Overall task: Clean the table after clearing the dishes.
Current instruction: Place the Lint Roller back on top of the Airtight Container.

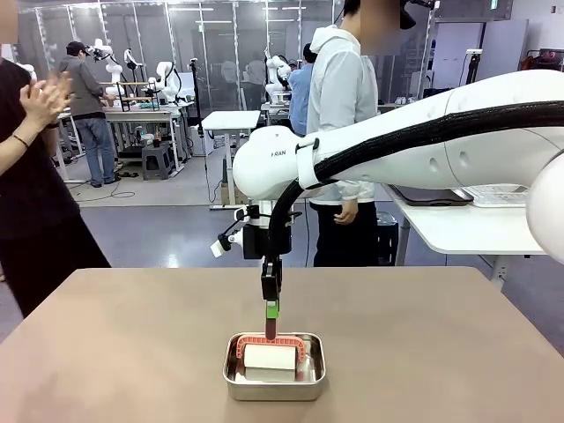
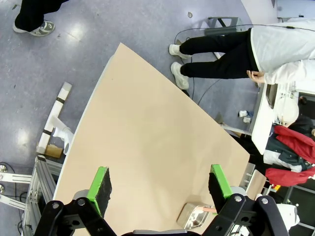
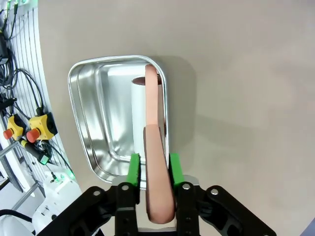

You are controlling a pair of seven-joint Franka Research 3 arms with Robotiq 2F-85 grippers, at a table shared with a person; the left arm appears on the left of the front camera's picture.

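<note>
One steel pan (image 1: pixel 274 366) sits on the counter (image 1: pixel 132 352), holding one white roller (image 1: pixel 270 356). The right end effector (image 1: pixel 270 322) clamps its pink handle (image 3: pixel 158 167); the left end effector (image 2: pixel 160 189) gapes apart.

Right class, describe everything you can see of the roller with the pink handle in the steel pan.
The roller has a white cylindrical roll lying on its side and a salmon-pink plastic handle arching over it. It rests inside the shiny steel pan near the table's front edge. The right gripper comes down from above, its green pads either side of the handle, jaws nearly closed on it.
</note>
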